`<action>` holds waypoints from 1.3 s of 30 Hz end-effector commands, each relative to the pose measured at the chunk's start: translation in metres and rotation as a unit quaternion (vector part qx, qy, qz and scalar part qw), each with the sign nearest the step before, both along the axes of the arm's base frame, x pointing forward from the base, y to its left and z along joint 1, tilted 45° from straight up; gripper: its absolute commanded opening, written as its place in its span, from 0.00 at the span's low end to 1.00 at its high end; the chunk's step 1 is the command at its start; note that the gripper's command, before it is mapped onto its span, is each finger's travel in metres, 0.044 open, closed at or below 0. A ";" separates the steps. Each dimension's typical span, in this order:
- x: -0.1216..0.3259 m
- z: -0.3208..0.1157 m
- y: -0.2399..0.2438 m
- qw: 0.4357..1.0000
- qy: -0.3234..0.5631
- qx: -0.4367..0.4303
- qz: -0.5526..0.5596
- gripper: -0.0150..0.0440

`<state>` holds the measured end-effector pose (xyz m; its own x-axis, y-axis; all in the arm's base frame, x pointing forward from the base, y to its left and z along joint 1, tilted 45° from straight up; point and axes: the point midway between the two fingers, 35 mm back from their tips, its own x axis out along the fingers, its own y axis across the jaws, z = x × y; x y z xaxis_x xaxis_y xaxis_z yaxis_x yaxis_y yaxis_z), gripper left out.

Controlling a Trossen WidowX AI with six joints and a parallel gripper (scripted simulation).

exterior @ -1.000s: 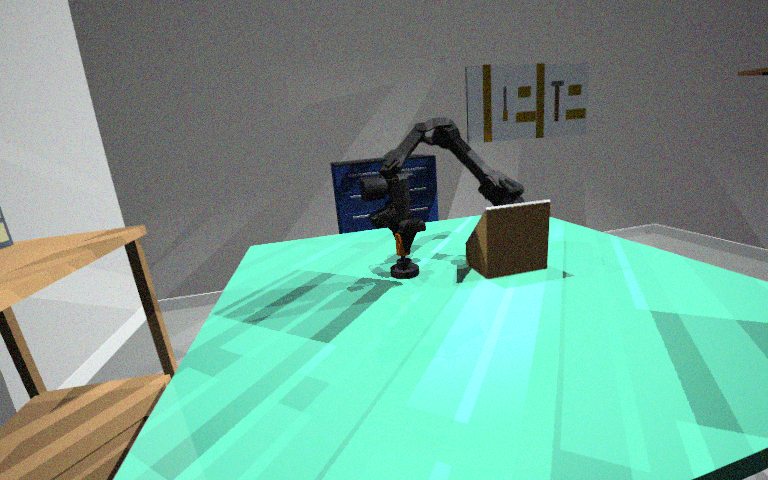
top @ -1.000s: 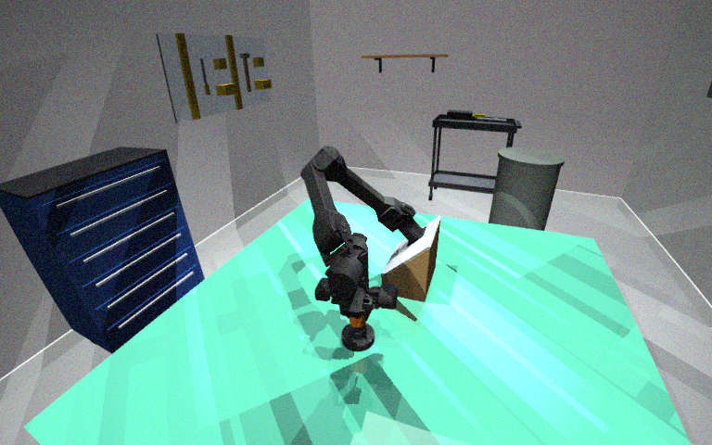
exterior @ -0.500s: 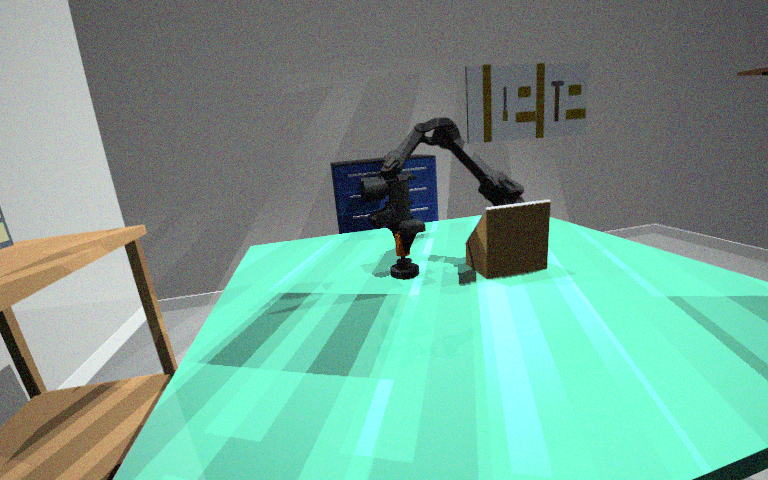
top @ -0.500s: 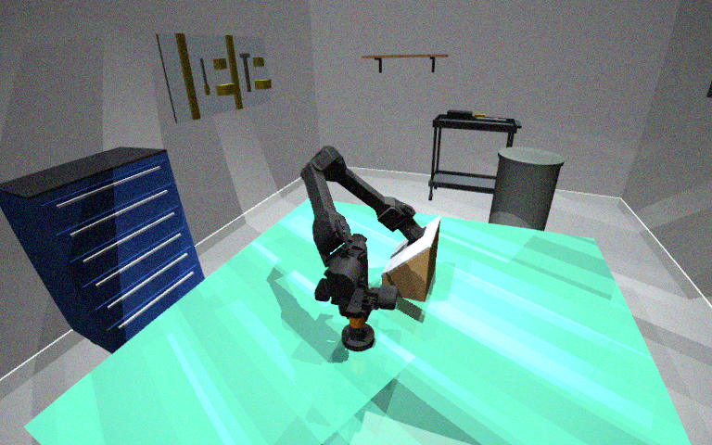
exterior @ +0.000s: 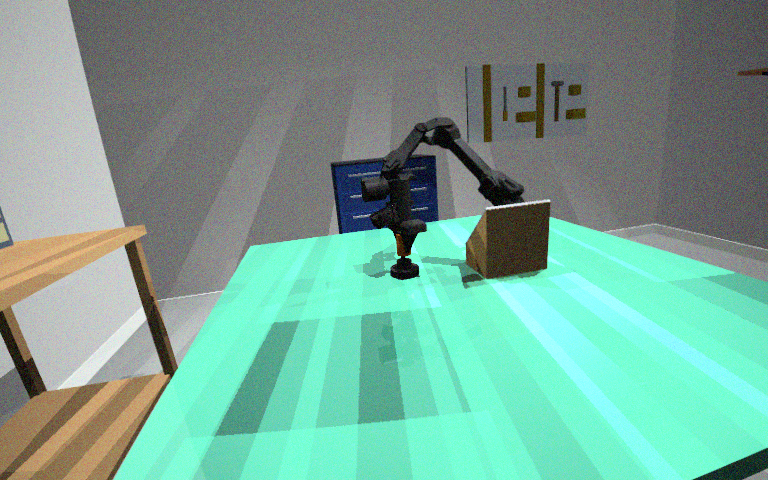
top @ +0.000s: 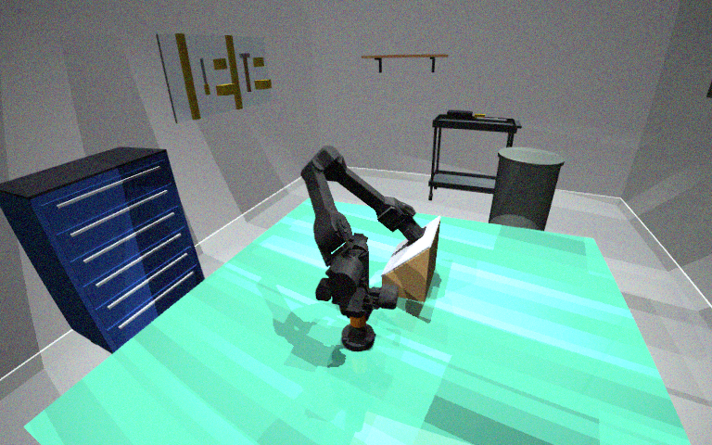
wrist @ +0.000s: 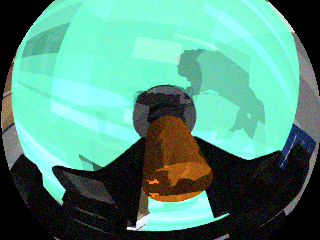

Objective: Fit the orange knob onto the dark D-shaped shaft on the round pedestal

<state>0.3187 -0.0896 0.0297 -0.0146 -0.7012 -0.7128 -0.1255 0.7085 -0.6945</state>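
Note:
My gripper (top: 358, 316) (exterior: 403, 242) points straight down and is shut on the orange knob (top: 358, 321) (exterior: 402, 245) (wrist: 175, 158). The knob hangs upright right above the dark round pedestal (top: 358, 338) (exterior: 404, 270) (wrist: 146, 108) on the green table (top: 499, 336) (exterior: 509, 350). In the exterior view a short dark piece of shaft (exterior: 403, 259) shows between the knob's lower end and the pedestal. In the wrist view a dark piece of the shaft shows just beyond the knob's lower end, at the middle of the pedestal. The shaft's flat side is not visible.
A brown wedge-shaped block with a white face (top: 414, 262) (exterior: 512, 240) stands on the table just right of the pedestal, by the arm's base. A blue drawer cabinet (top: 99, 235), a grey barrel (top: 525, 185) and a black cart (top: 472, 152) stand off the table. A wooden shelf (exterior: 67, 316) stands at the left in the exterior view.

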 end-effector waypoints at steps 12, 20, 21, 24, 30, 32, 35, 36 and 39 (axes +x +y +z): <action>0.002 0.003 0.002 0.994 0.074 0.001 0.075 0.25; 0.006 0.003 0.000 0.994 0.074 0.001 0.075 0.25; 0.007 0.004 0.000 0.994 0.074 0.001 0.075 0.25; 0.007 0.004 0.000 0.994 0.074 0.001 0.075 0.25; 0.007 0.004 0.000 0.994 0.074 0.001 0.075 0.25; 0.006 0.004 -0.001 0.994 0.074 0.001 0.075 0.25; 0.005 0.004 -0.001 0.994 0.074 0.001 0.075 0.25; 0.005 0.004 -0.001 0.994 0.074 0.001 0.075 0.25; 0.004 0.003 -0.001 0.994 0.074 0.001 0.075 0.25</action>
<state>0.3238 -0.0900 0.0331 -0.0169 -0.7012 -0.7128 -0.3281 0.6773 -0.6585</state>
